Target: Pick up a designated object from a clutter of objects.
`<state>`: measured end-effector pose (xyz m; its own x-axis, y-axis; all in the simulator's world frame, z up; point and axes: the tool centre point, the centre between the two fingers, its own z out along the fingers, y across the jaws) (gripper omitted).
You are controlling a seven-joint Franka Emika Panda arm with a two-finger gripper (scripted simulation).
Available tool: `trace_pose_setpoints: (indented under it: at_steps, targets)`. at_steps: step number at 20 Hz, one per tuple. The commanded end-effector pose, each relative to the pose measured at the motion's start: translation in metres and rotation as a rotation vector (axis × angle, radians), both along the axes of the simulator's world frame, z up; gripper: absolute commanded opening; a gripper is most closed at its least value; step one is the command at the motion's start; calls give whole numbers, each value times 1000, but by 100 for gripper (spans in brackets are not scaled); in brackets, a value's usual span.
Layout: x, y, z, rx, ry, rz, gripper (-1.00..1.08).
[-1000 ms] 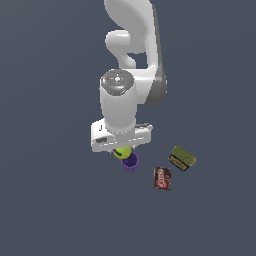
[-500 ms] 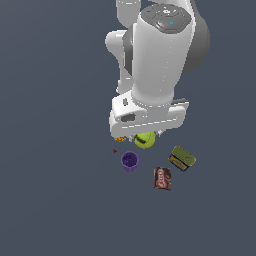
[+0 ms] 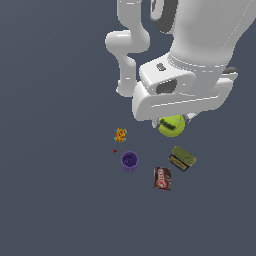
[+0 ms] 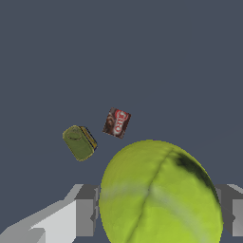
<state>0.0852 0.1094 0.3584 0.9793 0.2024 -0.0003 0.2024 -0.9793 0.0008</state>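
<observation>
Hanging beneath the white arm (image 3: 200,45), the ball (image 3: 171,125) sat clamped between the fingers (image 4: 84,216), which pressed against it from both sides in the wrist view. It was raised off the grey table (image 3: 60,200), clear of the other items. In the exterior view only its lower part showed under the wide white wrist body, and the fingertips showed on both sides of the ball there. In the wrist view the ball (image 4: 161,194) filled much of the frame, yellow-green with a pale curved seam and a dark patch near its upper edge.

On the table below lay the rest of the clutter. The purple cup (image 3: 130,161) stood upright with its mouth up. A small orange lump (image 3: 120,134) lay near the cup, further back in the exterior view, with a tiny red speck (image 3: 114,150) between them toward the exterior view's left. The red-brown packet (image 3: 162,178) lay flat toward the exterior view's right of the cup, and the olive tin (image 3: 182,158) lay just beside the packet, apart from it. Both also showed in the wrist view, the packet (image 4: 116,123) near the tin (image 4: 79,142), well beyond the ball.
</observation>
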Motion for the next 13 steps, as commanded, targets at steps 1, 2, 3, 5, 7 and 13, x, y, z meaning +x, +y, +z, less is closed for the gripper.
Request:
trace_pose_setpoints:
  at_steps: [1, 2, 3, 5, 7, 13]
  targets:
    - [3, 9, 14, 0, 0, -1, -100]
    - [3, 12, 18, 1, 0, -1, -100]
    - [4, 14, 21, 1, 0, -1, -100]
    - [6, 18, 27, 1, 0, -1, -100]
    - [7, 22, 31, 1, 0, -1, -100]
    - [8, 25, 37, 1, 0, -1, -100]
